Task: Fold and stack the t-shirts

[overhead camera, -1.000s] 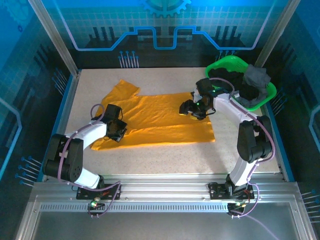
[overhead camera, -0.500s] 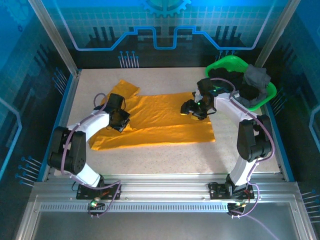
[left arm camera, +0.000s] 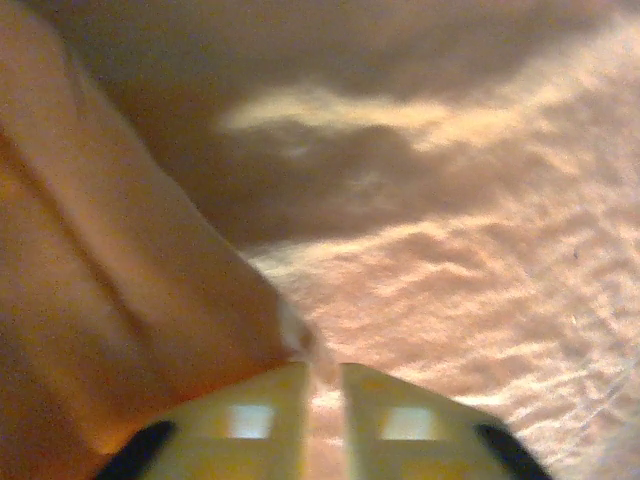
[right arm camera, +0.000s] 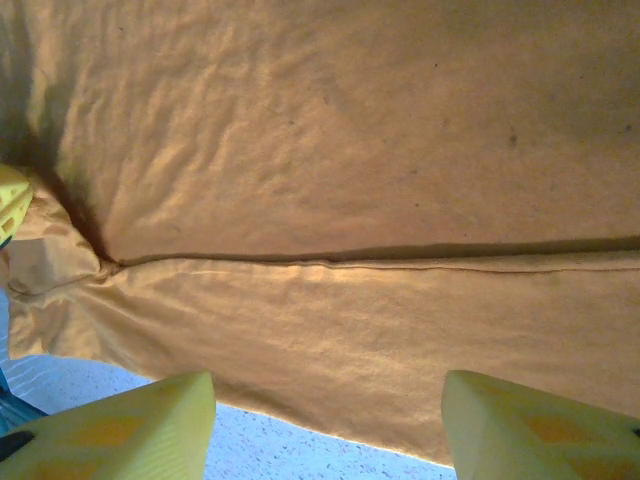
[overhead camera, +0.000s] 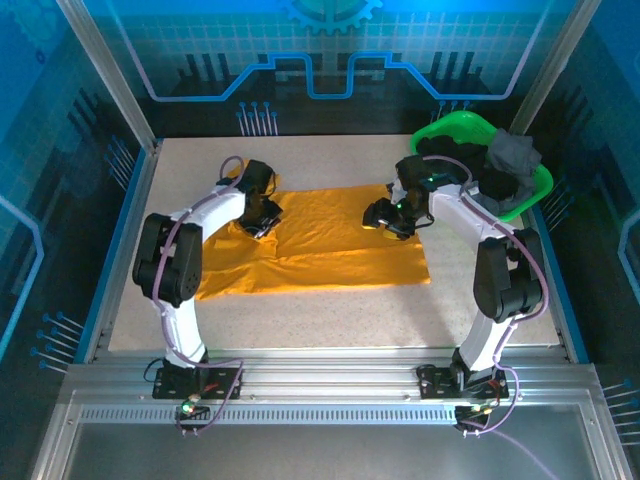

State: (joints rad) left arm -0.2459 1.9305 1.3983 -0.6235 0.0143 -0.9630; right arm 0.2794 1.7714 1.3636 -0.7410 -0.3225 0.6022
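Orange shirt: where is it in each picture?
Top view: shirt lies flat in the middle of the table.
Left wrist: shirt up close, bunched at the left, just beyond the tool.
Right wrist: shirt up close, with a bit of table below it.
Shared landmark: the long fold line across the shirt, also in the top view.

The worktop (overhead camera: 330,315) is pale with tiny speckles, and it has a blue edge. A bright green basket (overhead camera: 462,121) sits at its far right corner. A shiny metal rail (overhead camera: 330,385) runs along the near side. A left post (overhead camera: 108,75) and a right post (overhead camera: 555,65) lean up at the back. Behind them is a dark wall (overhead camera: 320,50) with glowing blue lines.
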